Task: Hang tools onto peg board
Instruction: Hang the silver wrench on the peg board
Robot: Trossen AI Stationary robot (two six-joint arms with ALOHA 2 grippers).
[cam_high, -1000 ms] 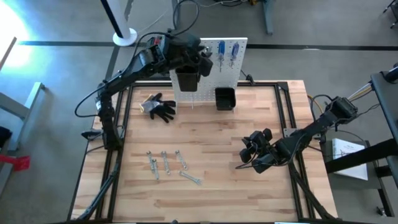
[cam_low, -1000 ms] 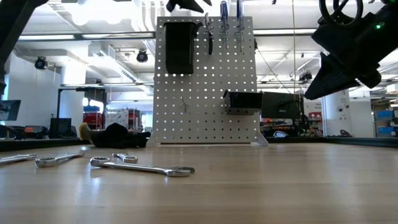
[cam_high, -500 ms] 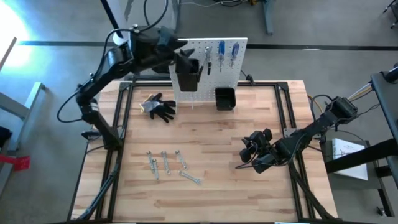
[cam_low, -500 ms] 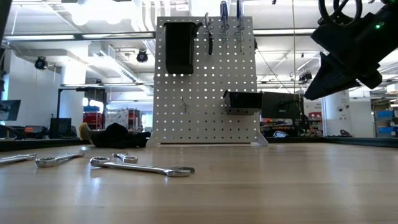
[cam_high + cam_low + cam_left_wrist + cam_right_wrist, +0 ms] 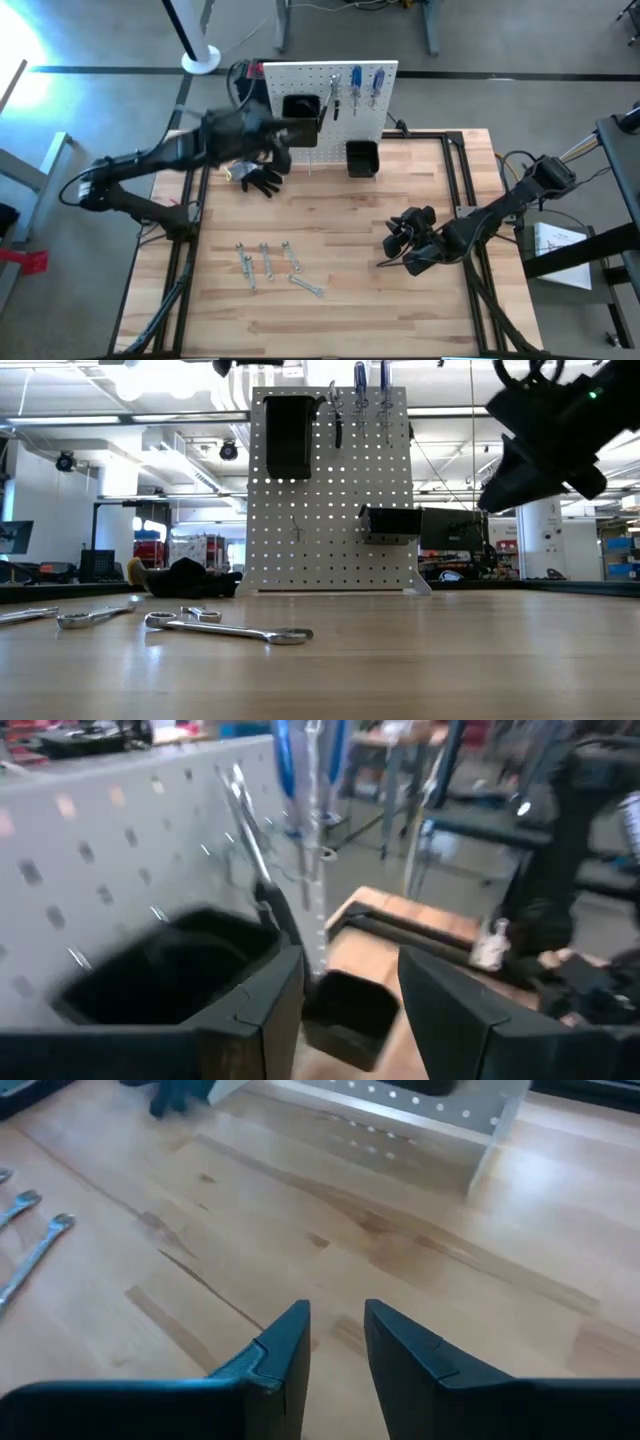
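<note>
The white peg board [image 5: 340,125] stands at the table's far edge with two black bins [image 5: 300,112] [image 5: 361,158]. Two blue-handled screwdrivers [image 5: 366,84] and dark-handled pliers [image 5: 333,98] hang from its upper part. Several silver wrenches [image 5: 268,264] lie flat on the table near the left front, also seen in the low view [image 5: 230,629]. My left gripper [image 5: 292,130] hovers open, in front of the upper bin [image 5: 170,970], holding nothing. My right gripper [image 5: 393,242] hangs open above bare wood at the right, its fingers [image 5: 285,1342] a little apart.
Black work gloves [image 5: 262,173] lie left of the peg board's foot. The table's black frame rails [image 5: 455,170] run along the sides. Bare wood [image 5: 350,220] spreads between the wrenches, the board and my right gripper.
My left gripper has drawn back from the top of the peg board, going down and toward the table's left and near side, its arm folding low to the left. The pliers, hidden behind it before, now show hanging on the board. My right gripper has turned slightly in place.
</note>
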